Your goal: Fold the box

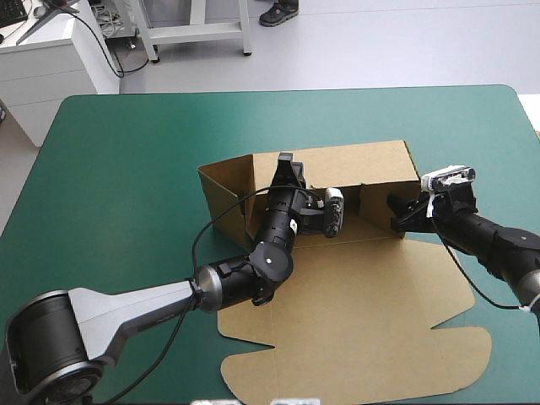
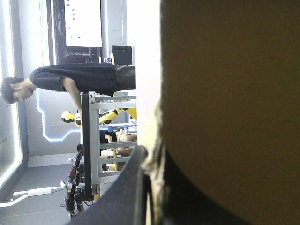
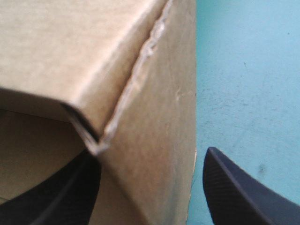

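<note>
Black fingers [image 2: 133,183] of the left gripper [image 1: 286,171] seem pinched on the raised far wall of the box [image 1: 363,173], though one finger is mostly hidden. Its arm reaches forward from the near left. The right gripper [image 1: 402,213] stands parted astride the box's right end wall. The box lies mid-table on the teal-green cover [image 1: 126,169], long axis left to right, lid [image 1: 354,329] flat toward the robot.

Brown box [image 1: 354,287], walls raised, mid-table
</note>
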Robot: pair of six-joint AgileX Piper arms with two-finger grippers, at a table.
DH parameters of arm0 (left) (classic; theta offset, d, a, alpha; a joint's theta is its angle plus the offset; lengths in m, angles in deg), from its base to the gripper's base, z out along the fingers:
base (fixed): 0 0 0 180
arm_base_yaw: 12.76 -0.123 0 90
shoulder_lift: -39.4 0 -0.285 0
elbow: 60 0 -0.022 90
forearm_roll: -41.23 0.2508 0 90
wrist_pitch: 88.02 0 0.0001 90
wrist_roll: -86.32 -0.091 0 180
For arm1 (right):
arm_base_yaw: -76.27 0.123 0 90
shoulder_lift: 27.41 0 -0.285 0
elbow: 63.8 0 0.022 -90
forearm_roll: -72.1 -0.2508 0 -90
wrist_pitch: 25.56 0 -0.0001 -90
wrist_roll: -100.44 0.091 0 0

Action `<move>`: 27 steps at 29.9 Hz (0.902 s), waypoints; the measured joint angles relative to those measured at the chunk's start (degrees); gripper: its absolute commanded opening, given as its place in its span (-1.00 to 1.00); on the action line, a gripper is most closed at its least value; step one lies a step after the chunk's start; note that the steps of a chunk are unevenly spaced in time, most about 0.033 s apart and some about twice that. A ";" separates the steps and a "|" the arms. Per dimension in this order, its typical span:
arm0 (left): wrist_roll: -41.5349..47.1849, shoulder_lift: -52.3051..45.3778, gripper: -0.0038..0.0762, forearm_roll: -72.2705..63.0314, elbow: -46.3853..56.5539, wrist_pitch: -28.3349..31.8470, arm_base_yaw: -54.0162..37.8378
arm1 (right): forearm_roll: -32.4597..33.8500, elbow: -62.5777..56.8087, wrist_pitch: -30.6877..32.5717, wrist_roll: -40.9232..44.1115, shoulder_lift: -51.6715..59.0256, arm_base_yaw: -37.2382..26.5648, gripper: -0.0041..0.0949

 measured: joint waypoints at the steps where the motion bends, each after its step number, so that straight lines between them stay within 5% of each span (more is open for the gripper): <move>1: 0.00 0.00 -0.92 0.00 0.00 0.00 0.00 | -0.07 0.00 0.00 0.00 0.00 0.00 0.00; 7: 0.00 0.00 -0.92 0.00 0.00 0.00 0.00 | -1.37 0.00 0.06 -2.51 0.00 0.00 -0.94; 27: 0.00 0.00 -0.92 -0.30 0.00 -0.33 0.26 | -7.38 0.06 -13.79 -9.93 0.65 8.26 -0.93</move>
